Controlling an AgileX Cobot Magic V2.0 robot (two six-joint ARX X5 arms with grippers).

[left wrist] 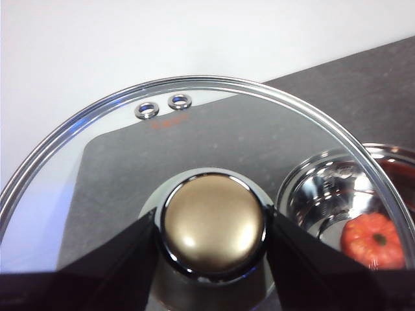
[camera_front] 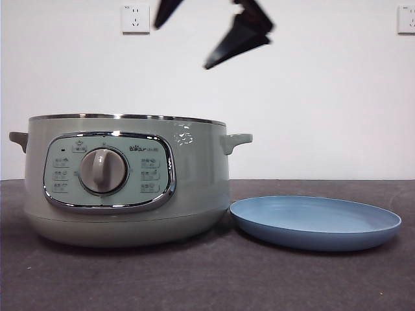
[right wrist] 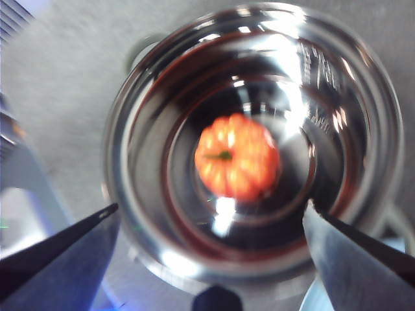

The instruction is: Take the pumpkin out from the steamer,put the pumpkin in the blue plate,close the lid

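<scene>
The steamer (camera_front: 130, 181) stands uncovered on the dark table, with the blue plate (camera_front: 316, 222) empty beside it on the right. The pumpkin (right wrist: 237, 157) lies in the middle of the shiny inner pot (right wrist: 130, 129). My right gripper (right wrist: 211, 214) hangs open high above it, touching nothing. In the front view, black jaws show above the steamer at the top edge. My left gripper (left wrist: 211, 223) is shut on the knob (left wrist: 213, 220) of the glass lid (left wrist: 194, 136), held in the air off to the side of the pot. Through the glass I see the pumpkin (left wrist: 371, 240).
A white wall with two sockets (camera_front: 135, 18) rises behind the table. Dark table surface (camera_front: 214, 278) lies in front of the steamer and the plate. The steamer's side handle (camera_front: 235, 140) reaches toward the plate.
</scene>
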